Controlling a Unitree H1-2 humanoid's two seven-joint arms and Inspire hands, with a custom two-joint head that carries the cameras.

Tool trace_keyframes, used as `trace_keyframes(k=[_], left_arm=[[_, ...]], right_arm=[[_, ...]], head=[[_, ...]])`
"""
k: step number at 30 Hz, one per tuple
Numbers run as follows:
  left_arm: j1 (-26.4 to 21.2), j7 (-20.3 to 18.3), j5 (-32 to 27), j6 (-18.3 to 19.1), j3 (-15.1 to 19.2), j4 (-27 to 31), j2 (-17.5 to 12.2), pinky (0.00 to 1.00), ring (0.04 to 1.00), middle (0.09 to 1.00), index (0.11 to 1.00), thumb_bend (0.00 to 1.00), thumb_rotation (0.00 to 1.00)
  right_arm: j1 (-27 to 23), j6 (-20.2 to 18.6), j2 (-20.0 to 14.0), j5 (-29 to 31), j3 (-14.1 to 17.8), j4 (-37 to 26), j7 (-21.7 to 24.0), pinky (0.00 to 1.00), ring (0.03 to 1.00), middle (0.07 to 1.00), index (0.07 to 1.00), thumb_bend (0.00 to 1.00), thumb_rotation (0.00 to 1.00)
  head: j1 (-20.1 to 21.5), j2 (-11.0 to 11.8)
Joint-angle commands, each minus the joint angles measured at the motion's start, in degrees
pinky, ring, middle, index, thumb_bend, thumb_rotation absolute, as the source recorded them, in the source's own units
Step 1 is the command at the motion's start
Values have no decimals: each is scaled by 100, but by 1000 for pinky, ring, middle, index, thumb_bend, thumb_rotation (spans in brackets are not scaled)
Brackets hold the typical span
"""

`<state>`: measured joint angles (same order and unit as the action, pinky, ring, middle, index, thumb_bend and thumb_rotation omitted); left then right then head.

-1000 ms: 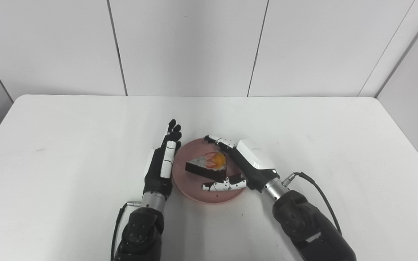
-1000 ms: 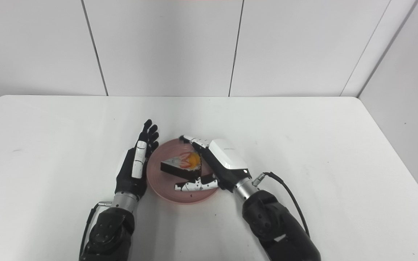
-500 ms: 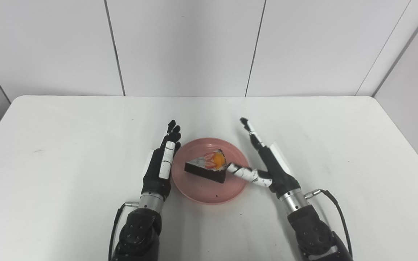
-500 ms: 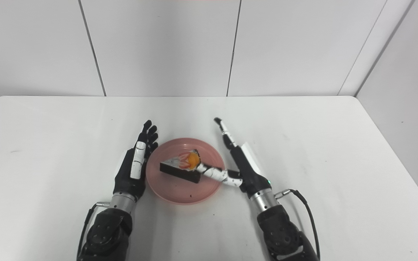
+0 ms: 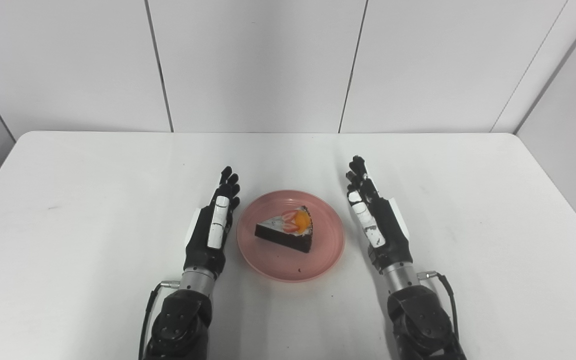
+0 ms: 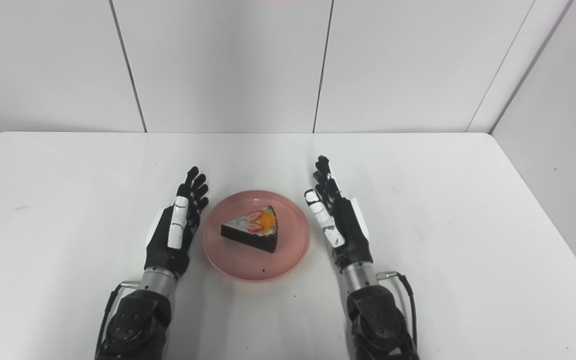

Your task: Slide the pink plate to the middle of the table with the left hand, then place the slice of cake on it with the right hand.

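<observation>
now that our right hand (image 5: 379, 225) has let go and pulled back off the plate, the slice of cake (image 5: 286, 234) sits on its own on the pink plate (image 5: 273, 260), nothing touching it. a sec ago that hand was wrapped round the slice over the plate; half a sec ago it was opening w/ the thumb at the cake's right end; now it stands edge-on just right of the plate rim, fingers straight and spread a bit, holding nothing. our left hand (image 5: 210, 230) has eased a little away from the plate's left rim too, also edge-on, fingers straight, empty. so both hands flank the plate w/o contact, a small gap each side.

the plate is approx. mid-table (image 5: 93, 200), a bit toward our side, and the slice lies flat near the plate's centre, point to the left, fruit topping up, not tipped. it didn't shift when the fingers came off. a small dark crumb sits on the plate's near part.

we judge both steps done: plate centred, cake on it, hands clear. nothing left but maybe to draw the arms back.

labels/writing: none we can read. no brand on plate, cake, table or hands; the white pads on the hands show no text at this res.
</observation>
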<state>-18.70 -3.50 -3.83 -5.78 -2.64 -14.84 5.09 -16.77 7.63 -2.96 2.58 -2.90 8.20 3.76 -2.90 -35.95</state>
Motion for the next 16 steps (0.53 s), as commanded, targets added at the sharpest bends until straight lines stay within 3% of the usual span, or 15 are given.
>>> trace_keyframes(k=[1, 5, 16], left_arm=[[132, -59, -11, -55, 12, -31, -68, 1000, 1000, 1000, 1000, 682, 1000], [137, -27, -25, -46, 29, -21, -54, 1000, 1000, 1000, 1000, 669, 1000], [105, -98, -32, -69, 28, -99, -142, 1000, 1000, 1000, 1000, 683, 1000]], right_arm=[[-77, -17, 77, 19, -2, -74, 24, 1000, 1000, 1000, 1000, 623, 851], [-24, -174, 135, -27, -14, -105, -6, 1000, 1000, 1000, 1000, 643, 844], [32, -123, 363, -103, 119, 39, -293, 1000, 1000, 1000, 1000, 695, 916]], head=[[-6, 5], [-14, 5], [31, -11]])
